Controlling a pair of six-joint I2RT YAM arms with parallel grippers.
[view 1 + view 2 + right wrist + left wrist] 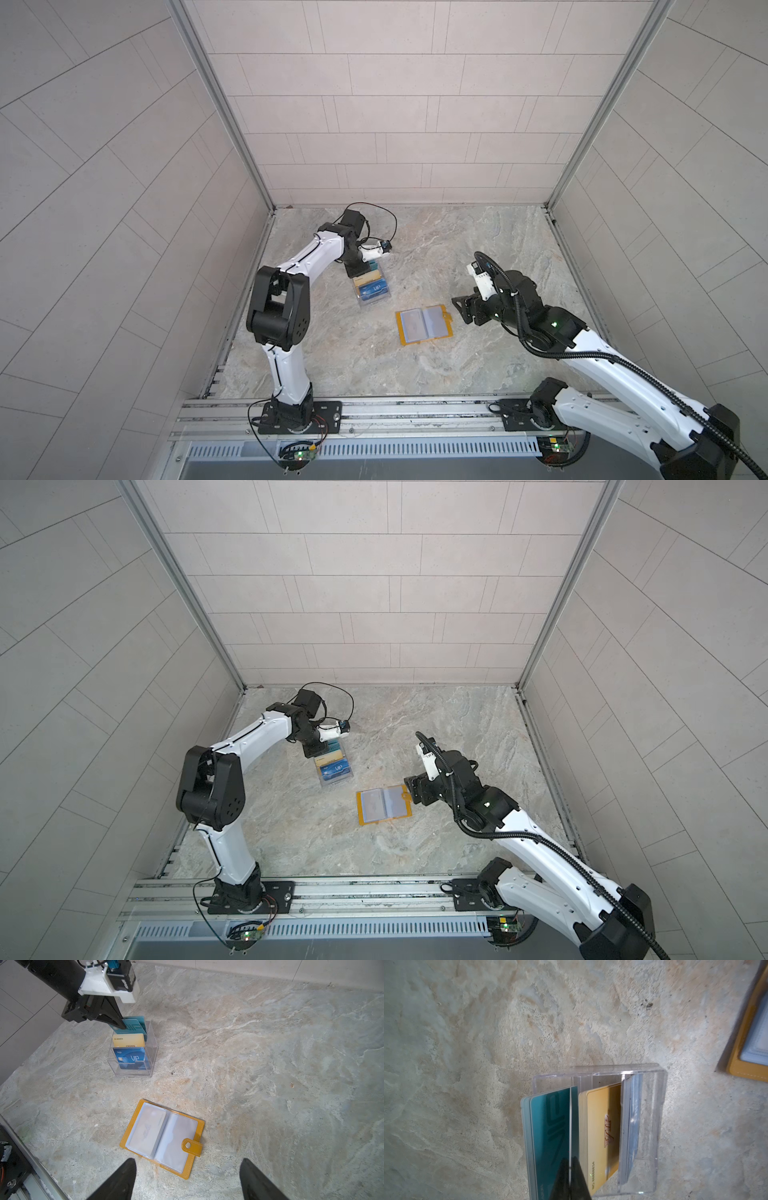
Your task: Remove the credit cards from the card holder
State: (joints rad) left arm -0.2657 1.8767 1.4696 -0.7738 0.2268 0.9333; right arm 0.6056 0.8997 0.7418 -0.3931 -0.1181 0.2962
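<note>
The mustard-yellow card holder (162, 1138) lies open on the surface (270, 1064), its snap tab (191, 1145) folded over the clear sleeves. Apart from it, a teal card (133, 1026), a gold card (128, 1040) and a blue card (129, 1056) stand upright in a clear stand (153, 1051)

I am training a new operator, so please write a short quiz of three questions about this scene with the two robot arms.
1. True or false: the wallet lies open.
2. Which gripper is open? A: left. B: right.
3. Fill in: the left gripper is shut on a ___ card at the clear stand.
Key: 1 true; 2 B, the right gripper; 3 teal.
</note>
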